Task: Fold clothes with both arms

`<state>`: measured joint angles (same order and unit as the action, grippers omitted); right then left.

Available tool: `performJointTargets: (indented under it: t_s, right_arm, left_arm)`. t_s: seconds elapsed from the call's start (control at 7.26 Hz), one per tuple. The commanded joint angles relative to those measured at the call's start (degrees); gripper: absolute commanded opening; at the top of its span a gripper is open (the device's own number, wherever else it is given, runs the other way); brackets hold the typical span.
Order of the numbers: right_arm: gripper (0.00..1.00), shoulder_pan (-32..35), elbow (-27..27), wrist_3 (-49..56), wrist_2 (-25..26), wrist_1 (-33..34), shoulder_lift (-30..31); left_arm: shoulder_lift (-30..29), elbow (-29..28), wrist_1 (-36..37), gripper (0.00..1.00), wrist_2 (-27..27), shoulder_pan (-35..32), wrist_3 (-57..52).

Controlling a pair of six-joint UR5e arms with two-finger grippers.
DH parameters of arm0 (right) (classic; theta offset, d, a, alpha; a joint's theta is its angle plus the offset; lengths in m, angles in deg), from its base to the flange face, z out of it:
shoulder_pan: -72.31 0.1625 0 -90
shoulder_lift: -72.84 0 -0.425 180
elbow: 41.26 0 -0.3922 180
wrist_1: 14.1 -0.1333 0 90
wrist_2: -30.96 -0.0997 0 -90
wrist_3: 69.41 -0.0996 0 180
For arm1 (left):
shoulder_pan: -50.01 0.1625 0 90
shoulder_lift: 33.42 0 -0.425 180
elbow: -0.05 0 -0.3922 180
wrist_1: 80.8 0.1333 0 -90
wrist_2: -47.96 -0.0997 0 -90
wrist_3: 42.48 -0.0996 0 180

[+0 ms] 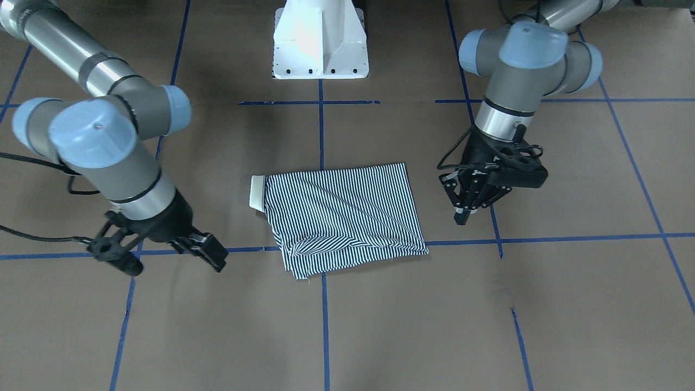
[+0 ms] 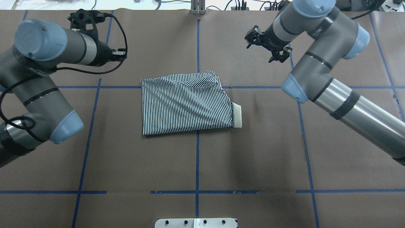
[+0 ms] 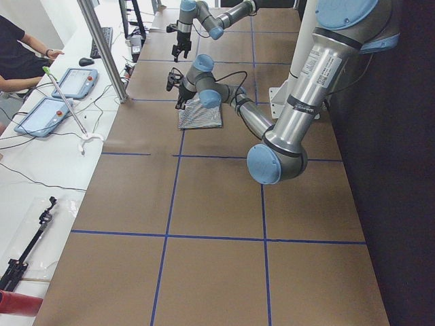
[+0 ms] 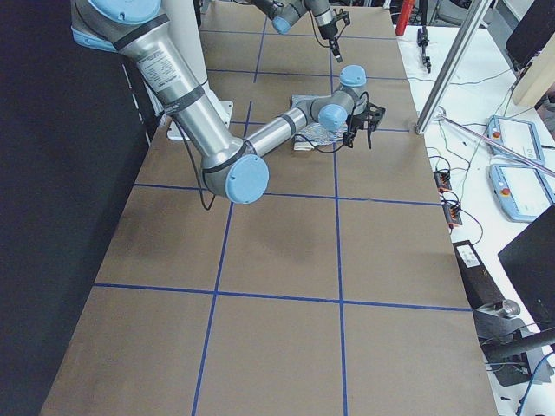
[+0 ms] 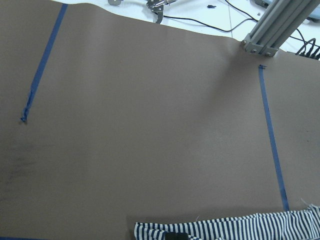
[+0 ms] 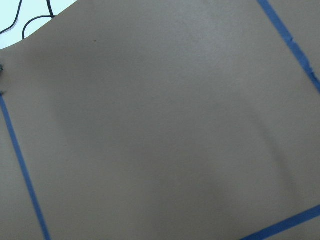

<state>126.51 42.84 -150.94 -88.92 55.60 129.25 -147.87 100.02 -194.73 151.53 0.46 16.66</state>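
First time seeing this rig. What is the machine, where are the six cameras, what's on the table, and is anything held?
Two jointed robot arms, left arm and right arm, stand at a brown table. One camera faces the robot, one looks over its shoulders, two watch from the table's ends, one rides on each wrist. A folded striped shirt lies in the middle, cream collar showing. The left tool and right tool hang off to its sides, holding nothing.

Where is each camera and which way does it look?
Front: across table, facing robot; left arm, right arm, base.
Overhead: behind robot, looking down; both arms.
Left side: table's end; left arm nearest.
Right side: opposite end; right arm nearest.
Left wrist: down at shirt.
Right wrist: down at bare table.
Shared: front and overhead show shirt.
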Motion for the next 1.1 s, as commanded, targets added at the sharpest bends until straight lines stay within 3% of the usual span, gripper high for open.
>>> performJointTargets:
  t_s: [0.0,0.14,0.28,0.41,0.55,0.69,0.83,0.96]
  right_arm:
    - [1.00,10.3,3.0,20.3,-7.6,-0.1,10.3]
    - [1.00,15.4,3.0,30.6,-10.8,0.1,14.0]
    - [1.00,20.5,2.7,41.3,-12.2,0.3,18.1]
    - [1.00,24.2,2.9,51.3,-12.3,0.4,22.5]
    - [1.00,27.2,3.0,58.0,-12.3,1.3,25.1]
    - [1.00,28.7,3.2,62.9,-12.8,3.8,27.4]
    - [1.00,29.7,4.3,67.9,-13.1,6.9,29.0]
    - [1.00,30.6,5.1,72.4,-13.1,12.3,29.0]
  left_arm:
    - [6.5,-0.1,-0.1,0.36,9.2,-12.9,-19.6]
    - [8.5,-0.8,0.4,0.55,13.0,-19.4,-28.6]
    - [10.5,-2.8,0.3,1.00,16.8,-24.7,-35.4]
    - [14.0,-3.5,0.5,1.00,19.0,-29.7,-42.0]
    - [15.0,-3.5,8.0,1.00,24.5,-34.9,-48.0]
    - [14.9,-2.2,21.9,1.00,27.4,-36.3,-54.3]
    - [17.6,-2.0,28.9,1.00,27.4,-36.3,-64.2]
    - [21.0,-2.1,29.1,1.00,27.5,-36.3,-69.1]
